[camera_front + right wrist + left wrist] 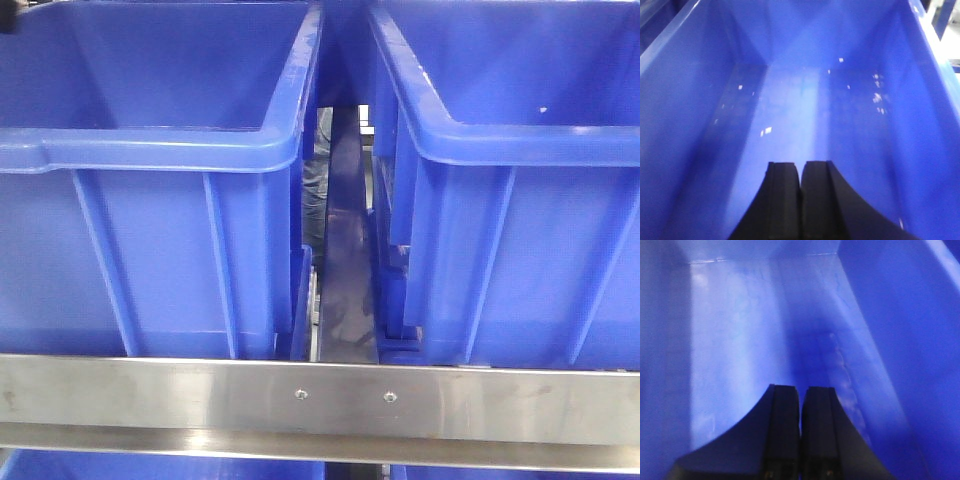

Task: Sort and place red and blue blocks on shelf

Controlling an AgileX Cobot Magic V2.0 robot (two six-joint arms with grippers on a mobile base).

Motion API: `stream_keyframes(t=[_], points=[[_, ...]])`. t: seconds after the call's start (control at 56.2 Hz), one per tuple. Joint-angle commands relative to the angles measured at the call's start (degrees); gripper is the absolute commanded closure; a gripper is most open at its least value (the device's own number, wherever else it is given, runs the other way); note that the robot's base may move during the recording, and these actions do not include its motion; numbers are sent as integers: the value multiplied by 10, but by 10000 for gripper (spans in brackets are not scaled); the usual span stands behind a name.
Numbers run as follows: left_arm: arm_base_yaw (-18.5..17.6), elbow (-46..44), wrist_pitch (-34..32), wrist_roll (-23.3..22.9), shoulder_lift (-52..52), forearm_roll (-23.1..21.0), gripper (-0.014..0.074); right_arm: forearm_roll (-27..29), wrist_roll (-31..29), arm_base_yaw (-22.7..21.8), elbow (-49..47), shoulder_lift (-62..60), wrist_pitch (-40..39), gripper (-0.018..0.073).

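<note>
No red or blue block shows in any view. My left gripper [801, 389] is shut with nothing between its black fingers. It hangs inside a blue bin [740, 340] and looks down at the bin's bare floor. My right gripper [801, 164] is also shut and empty. It hangs inside another blue bin [805, 100] whose floor is bare apart from small white specks. In the front view the left bin [150, 150] and the right bin [500, 140] stand side by side on the shelf. Only a blurred bit of one gripper shows in the front view.
A steel shelf rail [320, 400] runs across the front below both bins. A narrow dark gap [340, 260] separates the bins. The rims of further blue bins [150, 465] show on the shelf below. Bin walls stand close on both sides of each gripper.
</note>
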Motion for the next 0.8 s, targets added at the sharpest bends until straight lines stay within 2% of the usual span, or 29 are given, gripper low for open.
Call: stream_keyframes(t=[0.0,0.249,0.392,0.587,0.783], points=[[-4,13,-65,0,-52,-10,512,-8,-4,1,11,-47,-48,510],[-4,110,-146,0,-190,-17,512,-14,-4,1,64,-164,-42,510],[-4,155,-177,0,-264,-17,512,-14,-4,1,68,-228,-12,510],[-4,190,-180,0,-343,-17,512,-14,-4,1,68,-315,65,510],[-4,198,-181,0,-371,-7,512,-14,-4,1,68,-352,93,510]])
